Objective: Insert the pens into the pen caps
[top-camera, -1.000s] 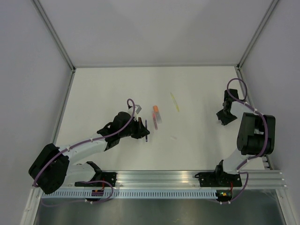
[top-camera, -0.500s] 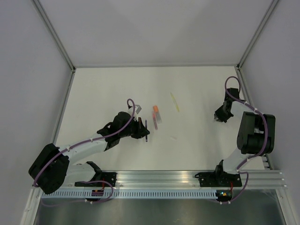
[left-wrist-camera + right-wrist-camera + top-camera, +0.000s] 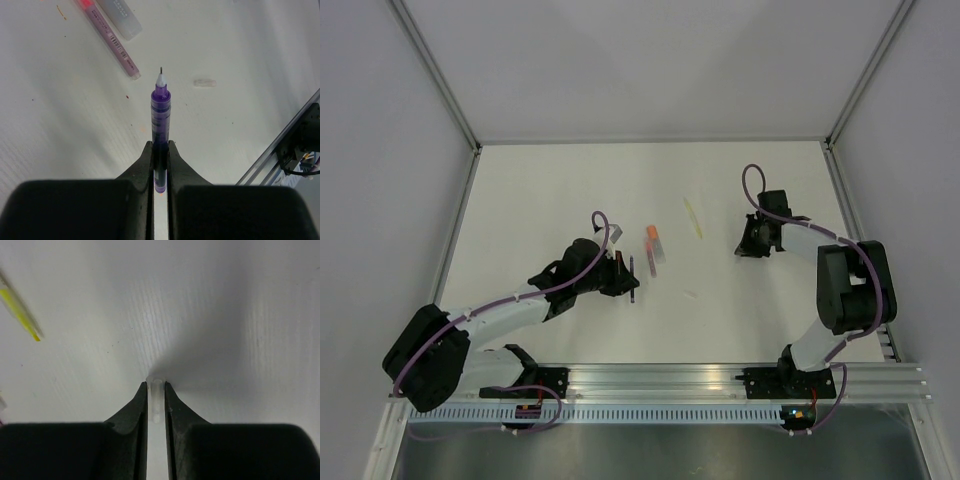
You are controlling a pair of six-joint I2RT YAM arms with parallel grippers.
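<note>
My left gripper [image 3: 626,277] is shut on a dark purple pen [image 3: 160,112] that points forward with its bare tip out; in the left wrist view the jaws [image 3: 160,146] clamp its rear half well above the table. My right gripper [image 3: 748,244] is shut on a small clear pen cap [image 3: 156,399], open end forward, held between the fingertips [image 3: 156,386]. A pale yellow pen [image 3: 692,217] lies left of the right gripper and shows at the edge of the right wrist view [image 3: 19,314]. A pinkish pen with a pink-red cap [image 3: 650,233] and a whitish-grey pen [image 3: 659,251] with an orange cap lie side by side ahead of the left gripper.
A second clear cap [image 3: 691,294] lies loose on the white table, right of the purple pen's tip [image 3: 204,82]. The metal rail [image 3: 720,382] runs along the near edge. Grey walls enclose the table on three sides.
My right gripper has swung left from the table's right edge toward the yellow pen, now shut on the cap. The left arm and its pen have not moved.
</note>
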